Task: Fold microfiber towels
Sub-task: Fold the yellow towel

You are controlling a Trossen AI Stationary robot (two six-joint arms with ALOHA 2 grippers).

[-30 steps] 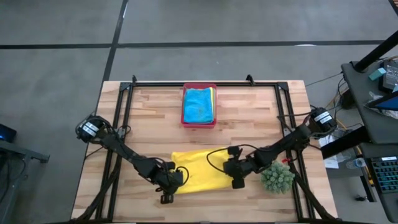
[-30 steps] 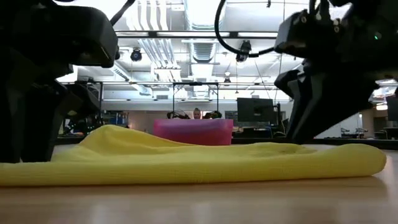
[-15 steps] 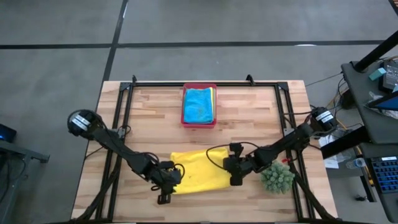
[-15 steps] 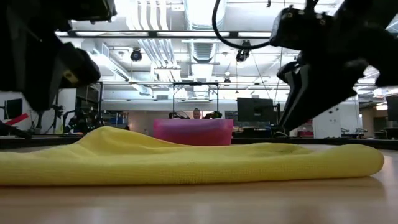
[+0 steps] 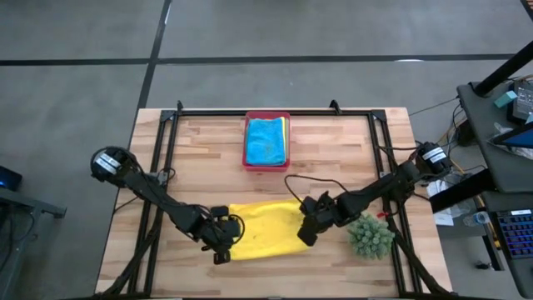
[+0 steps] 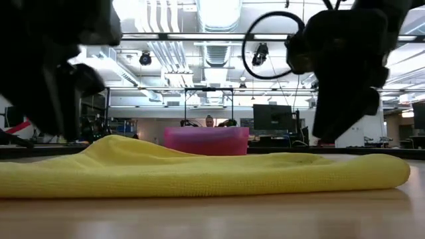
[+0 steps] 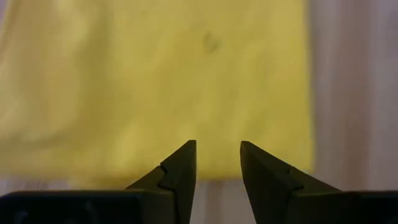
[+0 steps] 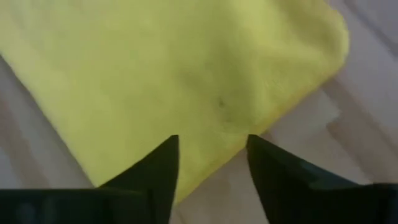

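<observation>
With the yellow towel (image 5: 262,229) lying flat near the table's (image 5: 350,158) front edge, its end corners are best pinched low and lifted evenly by the left gripper (image 7: 217,163) and right gripper (image 8: 211,155), both held spread just above it.

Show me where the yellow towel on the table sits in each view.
High: yellow towel at the near-centre, between both end effectors.
Low: it spans the foreground.
Left wrist: fills the picture.
Right wrist: fills most of it.
Shared landmark: pink tray, behind it in the low view.
</observation>
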